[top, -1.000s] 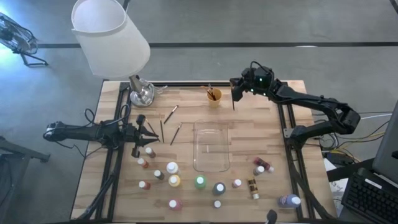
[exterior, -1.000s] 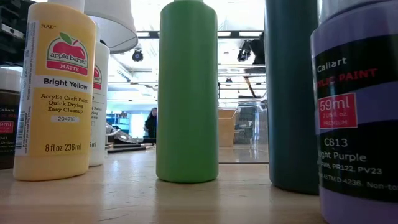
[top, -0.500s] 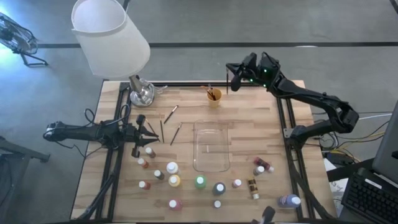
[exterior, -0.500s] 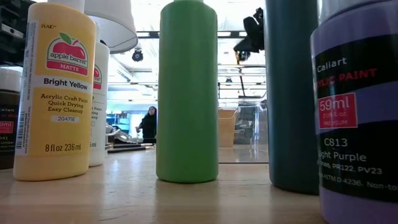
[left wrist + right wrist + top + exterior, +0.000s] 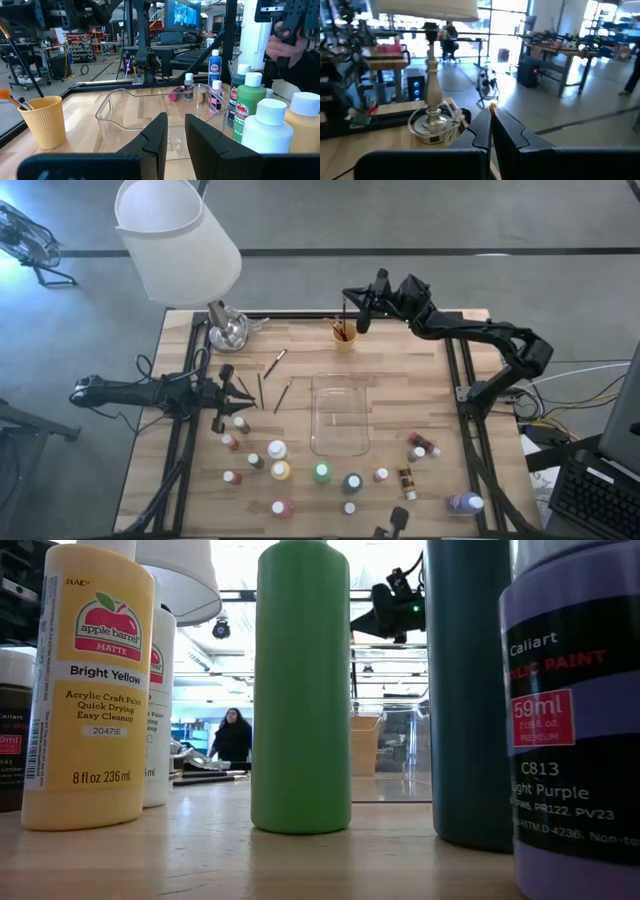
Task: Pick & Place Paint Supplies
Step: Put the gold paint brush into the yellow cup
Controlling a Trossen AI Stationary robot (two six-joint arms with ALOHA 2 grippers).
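While right end effector (image 5: 352, 308) clamps a brush (image 5: 346, 313) upright, orange cup (image 5: 344, 337) sits directly below; left end effector (image 5: 240, 391) idle, slightly parted, empty.

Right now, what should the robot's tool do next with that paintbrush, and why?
Probably lower it straight down, then let go. The right tool is shut on a thin brush that hangs upright just over the orange cup, and the cup holds other brushes, so it looks like the spot for this one. The left tool waits, open, near the loose brushes at the table's left.
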